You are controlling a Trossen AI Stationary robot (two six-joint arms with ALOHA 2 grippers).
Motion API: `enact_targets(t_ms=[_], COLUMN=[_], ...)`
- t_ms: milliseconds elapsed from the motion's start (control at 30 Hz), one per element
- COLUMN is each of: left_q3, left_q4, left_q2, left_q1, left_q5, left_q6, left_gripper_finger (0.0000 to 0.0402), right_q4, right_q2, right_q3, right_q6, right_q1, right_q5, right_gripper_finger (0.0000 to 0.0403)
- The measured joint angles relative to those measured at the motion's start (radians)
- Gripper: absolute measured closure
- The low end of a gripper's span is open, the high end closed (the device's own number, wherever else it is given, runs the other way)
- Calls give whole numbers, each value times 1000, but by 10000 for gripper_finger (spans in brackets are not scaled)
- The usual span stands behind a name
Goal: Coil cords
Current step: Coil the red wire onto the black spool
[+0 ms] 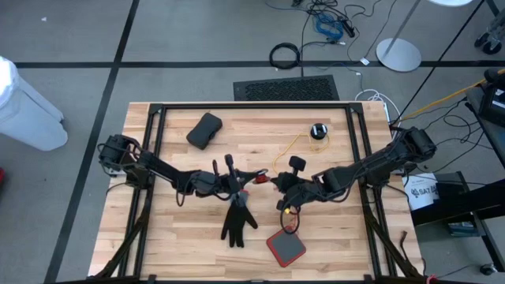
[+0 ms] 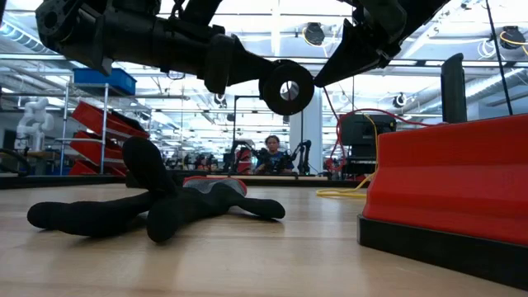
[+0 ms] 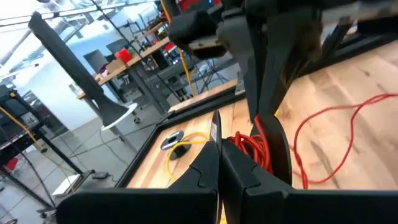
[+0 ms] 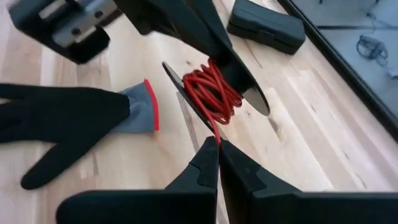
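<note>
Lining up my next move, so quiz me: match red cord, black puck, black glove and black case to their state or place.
Things:
1. red cord
2. black puck
3. black glove
4. black case

States or places:
a. lying flat, fingers spread
b. joined to a loose yellow cord
c. alone, upper left of the table in the high view
d. wound on a spool

Pairs: 1-d, 2-b, 3-a, 4-c
</note>
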Motion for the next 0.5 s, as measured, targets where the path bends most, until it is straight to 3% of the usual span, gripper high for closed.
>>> enact_targets(t_ms=[500], left_q3=[1], left_q4=[49], left_q2=[-1], left_q1=[-9], left_q5=[58], left_q6=[-80], left_gripper_finger=[401], right_q4=[-34], right_q2=[4], right_q3=[-5], right_q6=[-90], right_q1=[5], right_q5=[35], right_gripper_finger=[391])
